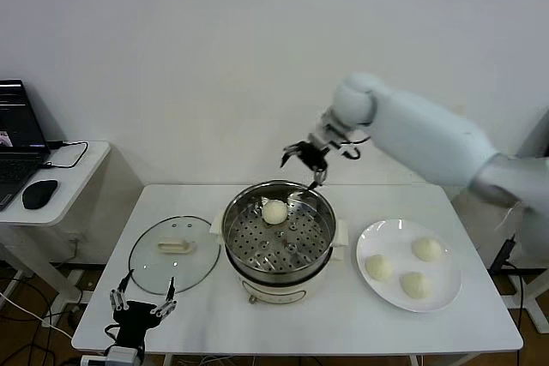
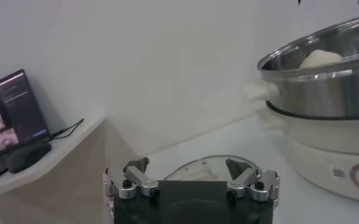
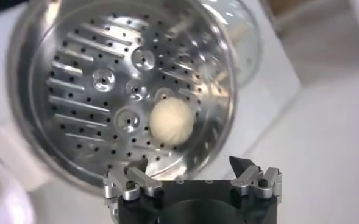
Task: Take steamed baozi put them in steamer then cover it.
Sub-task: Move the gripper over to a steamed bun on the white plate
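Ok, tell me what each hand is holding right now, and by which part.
Nothing is held. The right hand hangs open and empty above the round shiny steel steamer; the left hand waits open above the table.

The right arm [image 1: 429, 139] is a fat, smooth white shell running from the right edge of the head view toward its centre, with a rounded white joint near the wrist and a grey band where the casing meets the next segment at the far right. At its tip sits the right claw [image 1: 304, 157], small and black with thin dark fingers and a short dark cable looping beside it. The left claw [image 1: 141, 304], at the lower left of that view, has a black block body, silver metal finger links held by dark round screws, and dark wedge-shaped fingertips [image 2: 136, 164].
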